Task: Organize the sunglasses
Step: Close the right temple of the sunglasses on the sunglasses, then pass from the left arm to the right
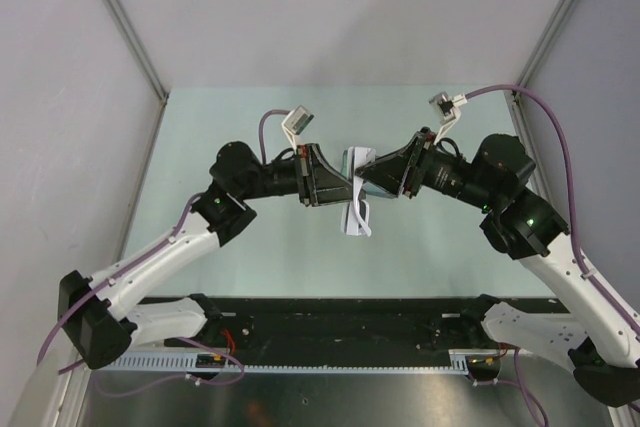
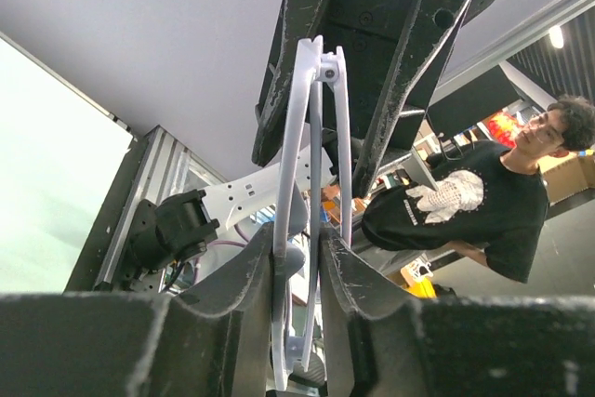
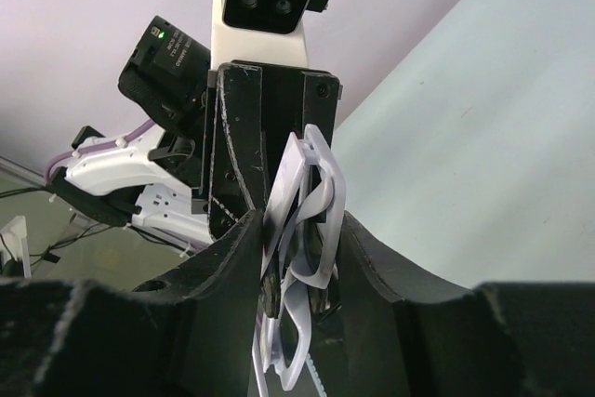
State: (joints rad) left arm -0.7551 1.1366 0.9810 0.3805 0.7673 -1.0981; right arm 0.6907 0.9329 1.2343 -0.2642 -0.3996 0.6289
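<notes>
Holding: left tool [image 2: 297, 239] clamps the sunglasses [image 1: 357, 215], aloft; right tool is part open around them.
Handling: likely light, stiff, slick; thin side-arms fragile.
Grip: chunky frame front.

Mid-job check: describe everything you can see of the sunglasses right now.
The sunglasses have a chunky white, plastic-looking frame and thin white arms, folded in. They are held off the table, edge-on, at mid-workspace. The left gripper clamps them from one side, the right gripper is part open around them from the other. Nothing else touches them.
</notes>
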